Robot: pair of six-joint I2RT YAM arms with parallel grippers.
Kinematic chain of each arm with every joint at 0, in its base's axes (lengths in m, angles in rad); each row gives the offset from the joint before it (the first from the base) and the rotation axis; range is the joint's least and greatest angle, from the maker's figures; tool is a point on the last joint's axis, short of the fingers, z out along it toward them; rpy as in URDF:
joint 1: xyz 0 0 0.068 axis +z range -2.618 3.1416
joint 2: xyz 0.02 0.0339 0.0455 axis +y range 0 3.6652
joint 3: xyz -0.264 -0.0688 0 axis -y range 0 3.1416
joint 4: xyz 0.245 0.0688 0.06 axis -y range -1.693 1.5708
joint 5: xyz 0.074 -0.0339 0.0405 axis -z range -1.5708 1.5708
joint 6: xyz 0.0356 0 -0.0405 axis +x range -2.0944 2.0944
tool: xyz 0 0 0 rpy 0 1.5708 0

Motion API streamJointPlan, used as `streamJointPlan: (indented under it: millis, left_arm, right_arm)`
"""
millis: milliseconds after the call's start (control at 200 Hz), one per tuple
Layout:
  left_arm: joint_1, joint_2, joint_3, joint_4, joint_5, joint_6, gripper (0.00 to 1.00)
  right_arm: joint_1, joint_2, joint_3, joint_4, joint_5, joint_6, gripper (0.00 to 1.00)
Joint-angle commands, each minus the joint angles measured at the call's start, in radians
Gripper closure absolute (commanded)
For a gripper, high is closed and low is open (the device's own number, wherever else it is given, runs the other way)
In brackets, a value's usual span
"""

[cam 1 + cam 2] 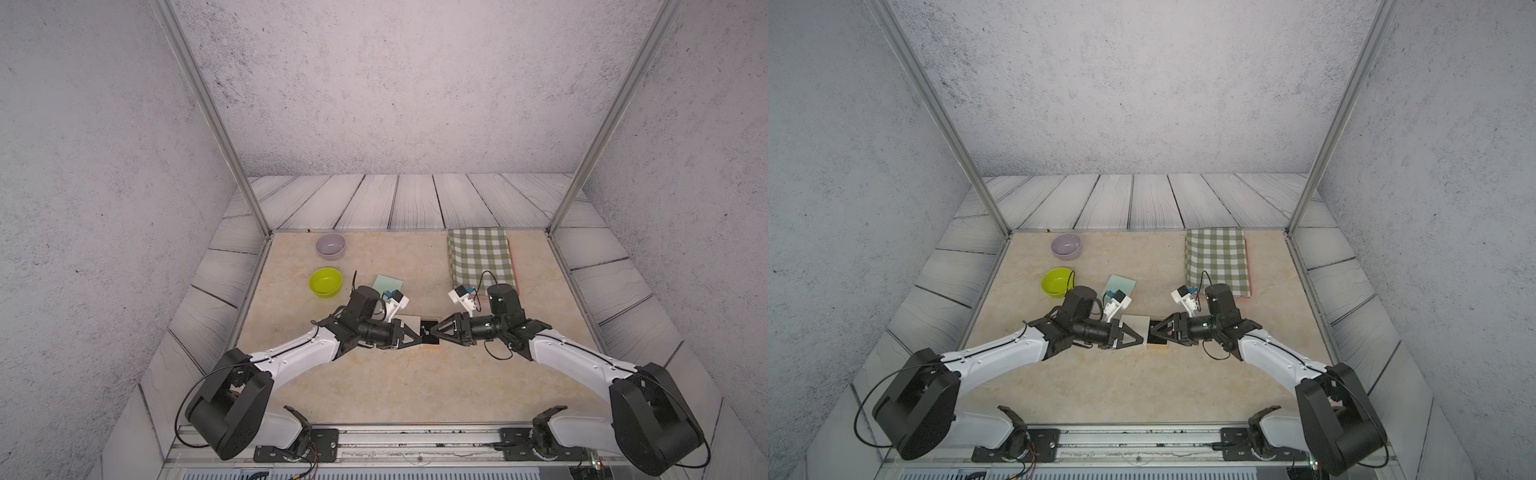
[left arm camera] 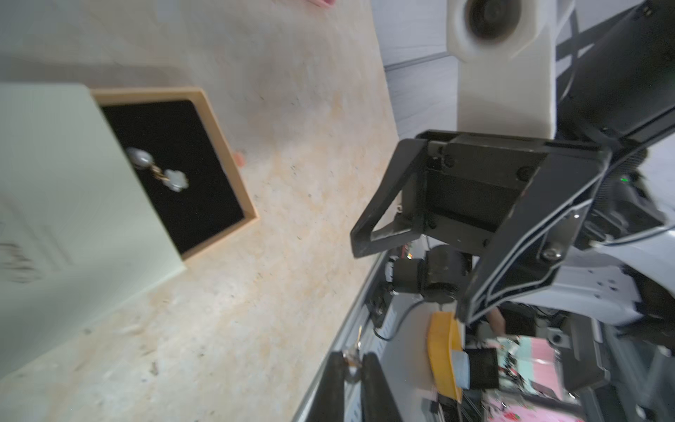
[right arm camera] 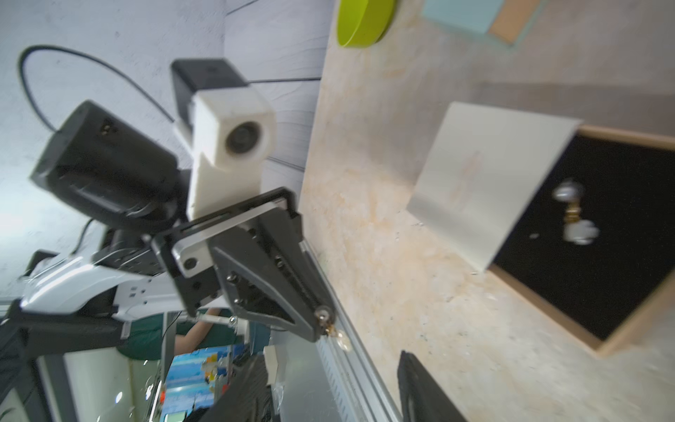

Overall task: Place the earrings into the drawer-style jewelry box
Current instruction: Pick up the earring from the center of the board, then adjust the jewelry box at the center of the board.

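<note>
Pinch on the left side: the left end effector point(image 3: 322, 323) is narrowed right down on a tiny gold earring point(image 3: 334, 331), which dangles from its tips above the bench point(image 3: 383, 226), just short of the box. Opposite it, the right end effector point(image 2: 409, 281) stands wide and empty, tips facing the drawer point(image 2: 226, 153) from the other side. One pearl-and-gold earring lies on the drawer's black lining point(image 2: 160, 170), close to the pale sleeve point(image 2: 54, 175) that the drawer is pulled out of. In both top views the two arms meet nose to nose over the open tray.

By the look of it, this is the second delivery. The next move calls for carrying the pinched piece over the black lining, lowering it and letting go. It is small and swinging, so a low release should keep it from bouncing out.
</note>
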Motion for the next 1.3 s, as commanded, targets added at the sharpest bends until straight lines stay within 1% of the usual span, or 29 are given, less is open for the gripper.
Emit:
streamJointPlan:
  millis: [0, 55, 100, 150, 235, 305, 335, 410, 475, 545, 630, 721, 811, 871, 991, 1076, 1206, 1291]
  left_arm:
    - [-0.035, -0.006, 0.160, -0.461, -0.197, 0.164, 1.00]
    - [-0.048, 0.033, 0.243, -0.584, -0.263, 0.185, 1.00]
    - [-0.054, 0.080, 0.313, -0.681, -0.312, 0.184, 1.00]
    - [-0.058, 0.154, 0.397, -0.793, -0.351, 0.184, 1.00]
    - [-0.076, 0.284, 0.528, -0.952, -0.384, 0.179, 1.00]
    - [-0.101, 0.373, 0.614, -1.050, -0.408, 0.177, 1.00]
    - [-0.116, 0.400, 0.650, -1.083, -0.425, 0.179, 1.00]
    - [-0.146, 0.457, 0.744, -1.171, -0.535, 0.154, 1.00]
    - [-0.158, 0.507, 0.829, -1.227, -0.580, 0.142, 1.00]
    - [-0.164, 0.574, 0.925, -1.284, -0.589, 0.135, 1.00]
    - [-0.201, 0.630, 1.020, -1.309, -0.608, 0.148, 1.00]
    - [-0.238, 0.683, 1.094, -1.323, -0.613, 0.171, 1.00]
    - [-0.256, 0.734, 1.151, -1.349, -0.618, 0.179, 1.00]
    - [-0.257, 0.760, 1.181, -1.373, -0.615, 0.181, 1.00]
    - [-0.257, 0.765, 1.203, -1.389, -0.625, 0.179, 1.00]
    - [-0.254, 0.765, 1.201, -1.398, -0.625, 0.173, 1.00]
    - [-0.254, 0.763, 1.190, -1.399, -0.589, 0.174, 1.00]
    - [-0.254, 0.752, 1.178, -1.387, -0.575, 0.173, 1.00]
  right_arm:
    - [-0.026, -0.034, 0.069, -0.389, 0.295, -0.240, 0.34]
    - [-0.027, -0.032, 0.080, -0.435, 0.397, -0.271, 0.34]
    - [-0.026, -0.032, 0.081, -0.453, 0.454, -0.286, 0.33]
    - [-0.027, -0.032, 0.079, -0.461, 0.494, -0.299, 0.33]
    - [-0.027, -0.036, 0.077, -0.472, 0.558, -0.314, 0.33]
    - [-0.027, -0.036, 0.078, -0.467, 0.581, -0.312, 0.33]
    - [-0.027, -0.036, 0.077, -0.456, 0.579, -0.305, 0.33]
    - [-0.027, -0.026, 0.068, -0.399, 0.563, -0.271, 0.32]
    - [-0.027, -0.004, 0.059, -0.328, 0.536, -0.234, 0.32]
    - [-0.026, 0.031, 0.042, -0.227, 0.501, -0.194, 0.33]
    - [-0.025, 0.091, 0.020, -0.096, 0.455, -0.154, 0.37]
    - [-0.026, 0.178, 0.046, -0.023, 0.446, -0.136, 0.38]
    - [-0.025, 0.258, 0.081, 0.050, 0.447, -0.101, 0.40]
    - [-0.028, 0.312, 0.098, 0.112, 0.426, -0.062, 0.42]
    - [-0.028, 0.401, 0.129, 0.201, 0.372, 0.000, 0.43]
    - [-0.029, 0.428, 0.145, 0.226, 0.354, 0.009, 0.44]
    - [-0.028, 0.468, 0.182, 0.234, 0.333, -0.006, 0.43]
    - [-0.028, 0.507, 0.200, 0.261, 0.294, -0.003, 0.46]
